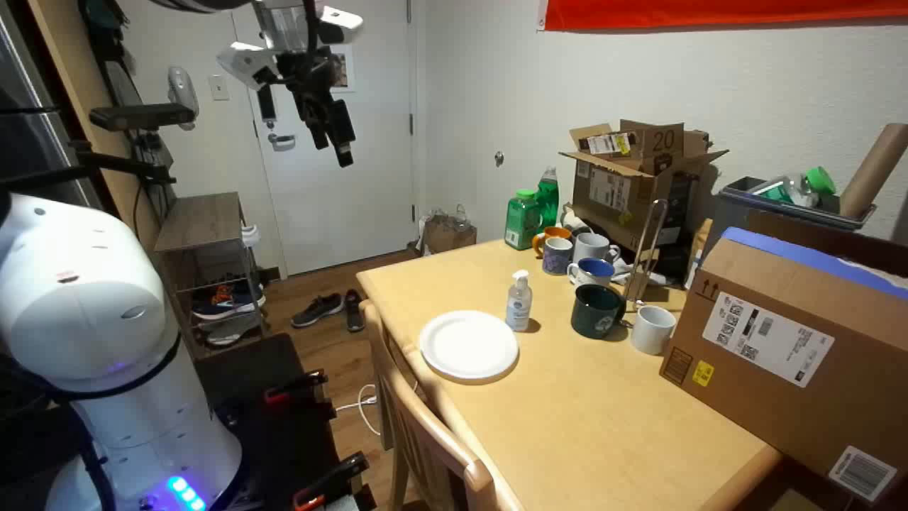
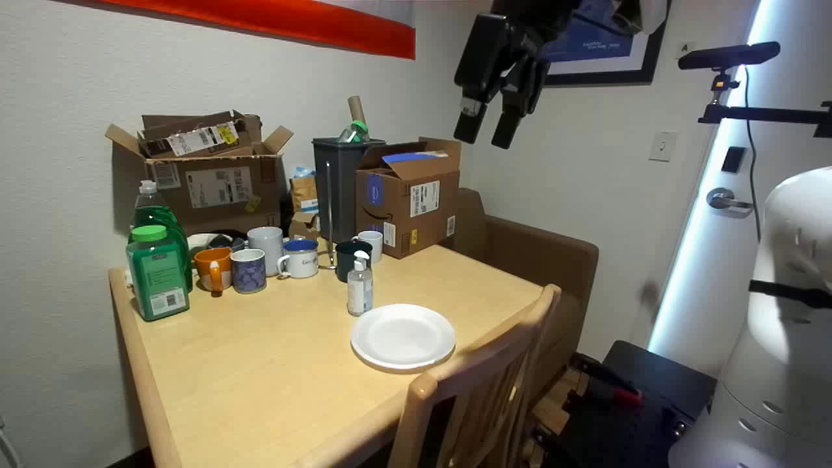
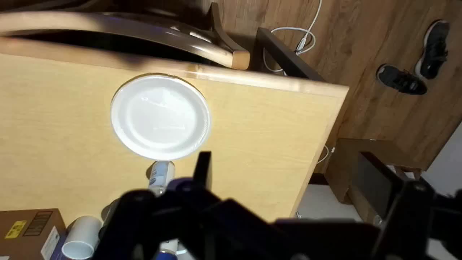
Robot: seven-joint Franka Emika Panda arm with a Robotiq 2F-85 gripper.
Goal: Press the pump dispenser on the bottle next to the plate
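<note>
The small translucent bottle (image 1: 519,309) stands upright on the table beside the white plate (image 1: 468,345). Its pale pump dispenser (image 1: 521,277) is on top. In an exterior view the bottle (image 2: 359,290), its pump dispenser (image 2: 361,259) and the plate (image 2: 403,337) also show. In the wrist view the plate (image 3: 160,116) is left of centre and the bottle (image 3: 161,174) is just below it; the pump dispenser is hidden behind the gripper there. My gripper (image 1: 333,153) is open and empty, high above the table and apart from the bottle; it also shows in an exterior view (image 2: 485,138) and the wrist view (image 3: 285,154).
A dark mug (image 1: 594,312) and a white mug (image 1: 652,331) stand near the bottle. Several other mugs and green bottles (image 1: 523,221) stand farther back. A large cardboard box (image 1: 766,397) sits at the table's side. A wooden chair (image 2: 481,383) is against the table edge near the plate.
</note>
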